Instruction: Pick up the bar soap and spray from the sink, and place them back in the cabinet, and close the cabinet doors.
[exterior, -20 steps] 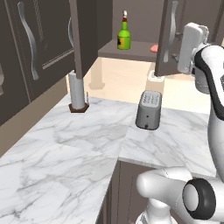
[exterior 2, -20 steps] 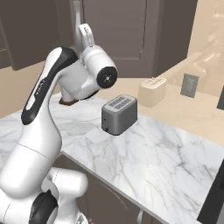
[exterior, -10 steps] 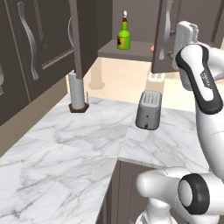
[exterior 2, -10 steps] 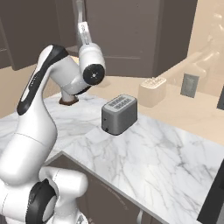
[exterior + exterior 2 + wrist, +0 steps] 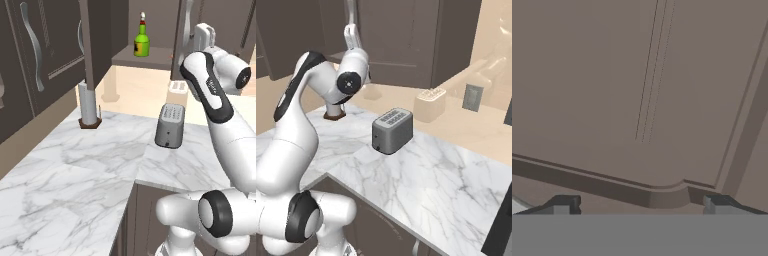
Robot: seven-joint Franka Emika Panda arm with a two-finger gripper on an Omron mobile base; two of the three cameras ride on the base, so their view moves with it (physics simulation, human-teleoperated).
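The cabinet (image 5: 145,57) is seen open at the upper centre of the left base frame, its brown shelf bare apart from what stands on it. On that shelf the spray (image 5: 142,42) is stood upright, a green bottle with a dark label and a red-and-white top. A small salmon-pink patch at the shelf's right end, just left of the arm, may be the soap; it is too small and too hidden to be told for certain.

2 doors are swung outward: the left door (image 5: 95,40) is seen edge-on at the upper left, and the right door (image 5: 182,35) at the upper right, just beside the claw (image 5: 204,35).

In the hand frame a dark brown panelled door face (image 5: 637,100) is shown close up, with the 2 dark fingertips (image 5: 562,204) set wide apart at the bottom corners and nothing between them. In the right base frame the claw (image 5: 351,35) is raised at the upper left, against a door edge.

On the marble table (image 5: 75,170) a grey toaster (image 5: 170,125) is stood at the centre, and a paper towel holder (image 5: 89,106) at the left, well apart from it.
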